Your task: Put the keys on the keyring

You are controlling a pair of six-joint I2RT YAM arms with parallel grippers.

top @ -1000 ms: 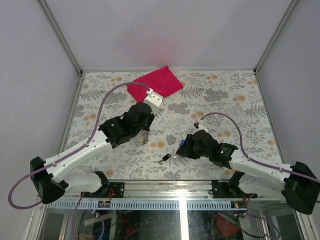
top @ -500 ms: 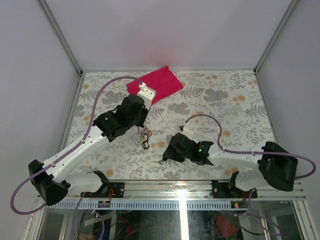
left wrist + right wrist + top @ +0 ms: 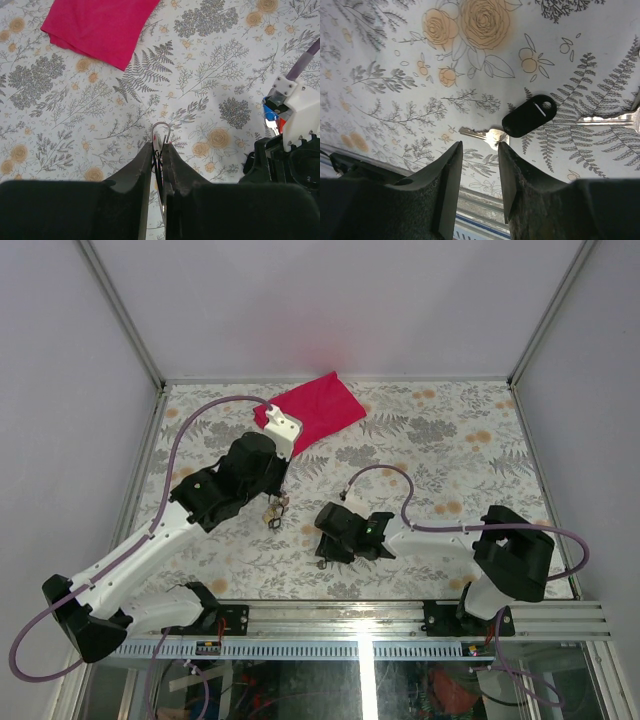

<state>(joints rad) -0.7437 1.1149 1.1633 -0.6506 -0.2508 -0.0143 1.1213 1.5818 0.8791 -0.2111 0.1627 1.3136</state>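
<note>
Keyring (image 3: 161, 125), thin silver metal loop: pinched between the closed fingers of the left gripper (image 3: 159, 146), its arc showing just past the fingertips. From overhead, a small bunch of dark and pale pieces hung from it under the gripper, over the near-left middle of the table (image 3: 450, 440), which was covered in white printed with grey ferns and orange flowers. The bunch hung clear of the surface.

Left gripper: clamped tight on the keyring; nothing else held.

Right gripper (image 3: 480, 147): black fingers partly apart, nothing between them, low over the table near its front edge, to the right of the left gripper and apart from it.

Black-headed key (image 3: 530, 117), small, silver blade, flat oval plastic head with a hole: flat on the table, its blade seen through the gap between the right gripper's fingertips, ungripped.

Second key blade (image 3: 612, 119), silver: flat on the table just beside the black-headed key; its head out of frame, colour unknown.

Cloth (image 3: 315, 408), magenta, folded: far side of the table, well apart from both grippers.
</note>
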